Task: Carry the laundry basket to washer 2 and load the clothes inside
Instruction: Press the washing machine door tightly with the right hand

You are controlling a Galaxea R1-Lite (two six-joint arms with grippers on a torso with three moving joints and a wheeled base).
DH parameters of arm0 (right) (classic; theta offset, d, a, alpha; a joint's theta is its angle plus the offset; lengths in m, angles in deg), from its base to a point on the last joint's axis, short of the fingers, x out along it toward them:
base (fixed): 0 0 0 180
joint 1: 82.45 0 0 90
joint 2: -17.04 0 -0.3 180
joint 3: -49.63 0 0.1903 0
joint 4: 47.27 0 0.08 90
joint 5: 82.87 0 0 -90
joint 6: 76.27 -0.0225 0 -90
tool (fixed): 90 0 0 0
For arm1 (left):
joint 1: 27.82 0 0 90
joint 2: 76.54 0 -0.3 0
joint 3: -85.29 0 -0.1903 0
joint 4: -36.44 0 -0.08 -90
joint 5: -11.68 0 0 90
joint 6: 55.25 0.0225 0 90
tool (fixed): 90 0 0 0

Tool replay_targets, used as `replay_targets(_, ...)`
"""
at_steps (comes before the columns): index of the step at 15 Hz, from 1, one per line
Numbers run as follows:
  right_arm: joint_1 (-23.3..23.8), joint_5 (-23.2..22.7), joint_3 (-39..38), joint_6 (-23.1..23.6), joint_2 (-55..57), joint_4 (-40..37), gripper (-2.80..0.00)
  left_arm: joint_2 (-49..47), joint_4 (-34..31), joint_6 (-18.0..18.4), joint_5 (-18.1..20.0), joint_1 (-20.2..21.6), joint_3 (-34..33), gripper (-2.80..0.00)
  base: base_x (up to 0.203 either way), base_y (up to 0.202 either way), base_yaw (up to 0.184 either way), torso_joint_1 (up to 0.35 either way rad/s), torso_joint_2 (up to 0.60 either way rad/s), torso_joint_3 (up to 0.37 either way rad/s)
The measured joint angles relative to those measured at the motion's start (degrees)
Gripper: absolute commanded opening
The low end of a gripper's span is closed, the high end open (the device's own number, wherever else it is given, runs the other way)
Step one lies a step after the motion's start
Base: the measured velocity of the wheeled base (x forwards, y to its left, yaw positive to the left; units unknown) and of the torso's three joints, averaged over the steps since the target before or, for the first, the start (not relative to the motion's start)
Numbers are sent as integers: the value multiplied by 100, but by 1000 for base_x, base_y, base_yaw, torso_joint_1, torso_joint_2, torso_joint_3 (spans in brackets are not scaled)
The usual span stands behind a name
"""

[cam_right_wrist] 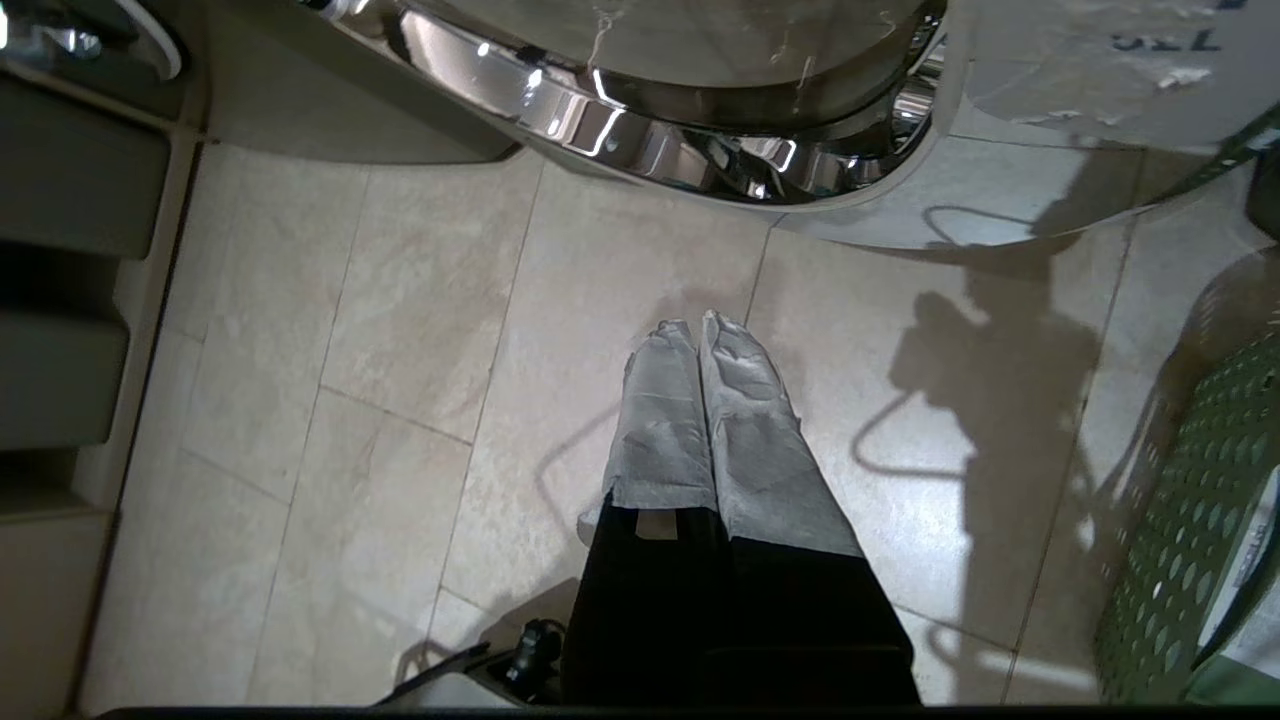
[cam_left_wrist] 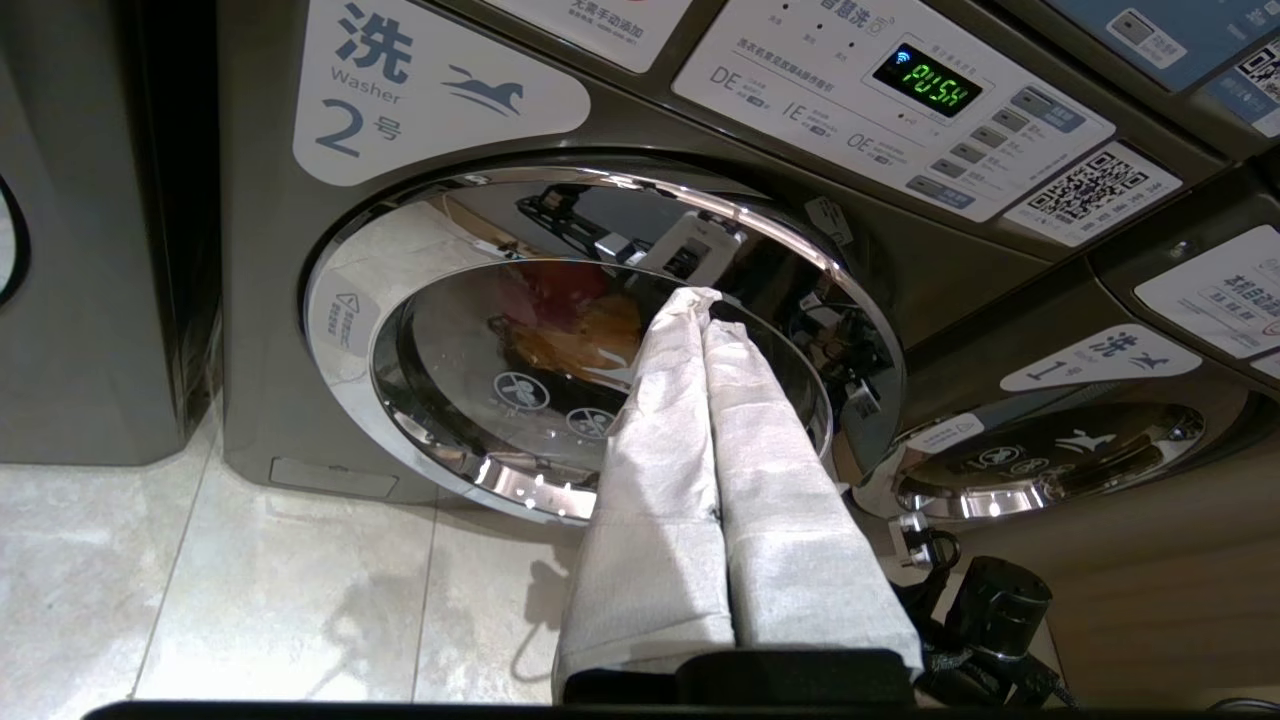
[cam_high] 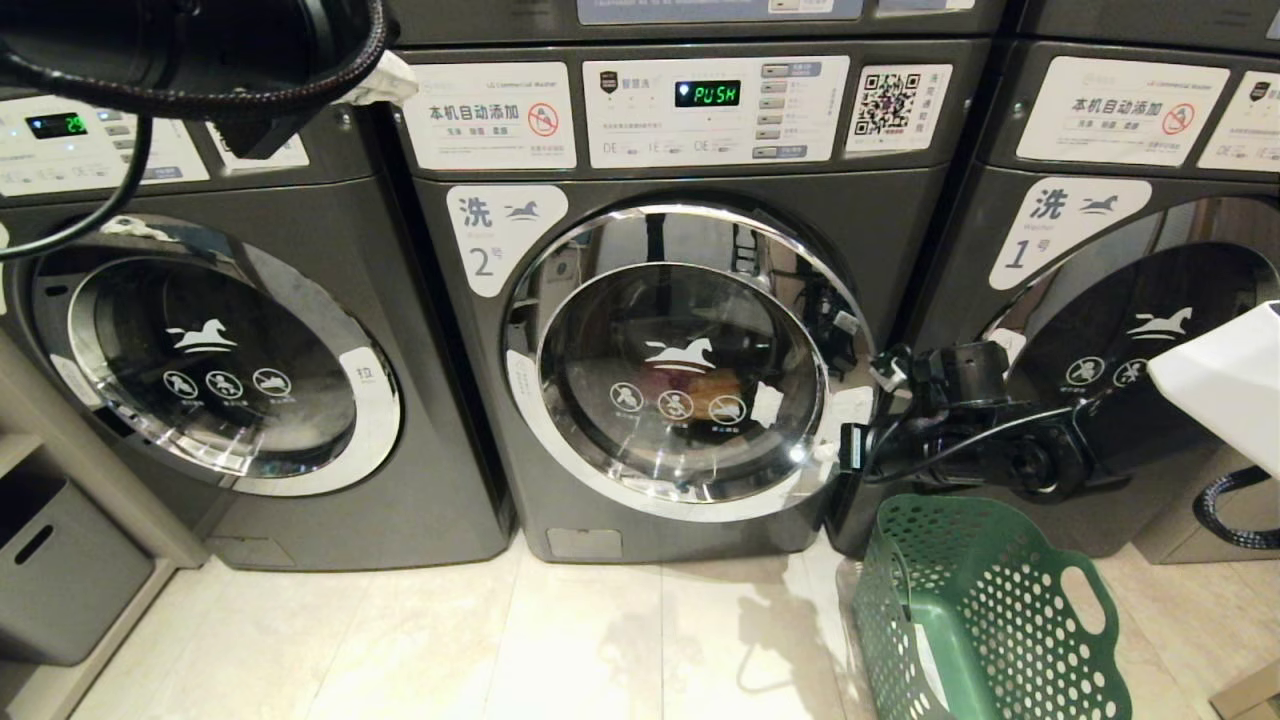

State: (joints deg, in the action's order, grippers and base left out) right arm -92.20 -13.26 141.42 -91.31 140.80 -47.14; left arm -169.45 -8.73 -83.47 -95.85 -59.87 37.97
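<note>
With the red and yellow clothes (cam_left_wrist: 570, 320) already behind washer 2's (cam_high: 680, 360) shut door and the green laundry basket (cam_high: 985, 610) empty beside it, left gripper (cam_left_wrist: 700, 300) and right gripper (cam_right_wrist: 697, 328), pinched shut on nothing, need hold nothing

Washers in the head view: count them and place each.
3. An unnumbered washer on the left, washer 2 in the middle, washer 1 on the right, partly cut off. More may stand beyond the frame.
</note>
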Motion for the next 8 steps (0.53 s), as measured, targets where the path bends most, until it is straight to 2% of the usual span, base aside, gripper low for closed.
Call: replay_targets(8,143,984,1117,74,578,-27,-280,229,-279,-6,-36,210,-41,-280,0,0,0,0,0,0)
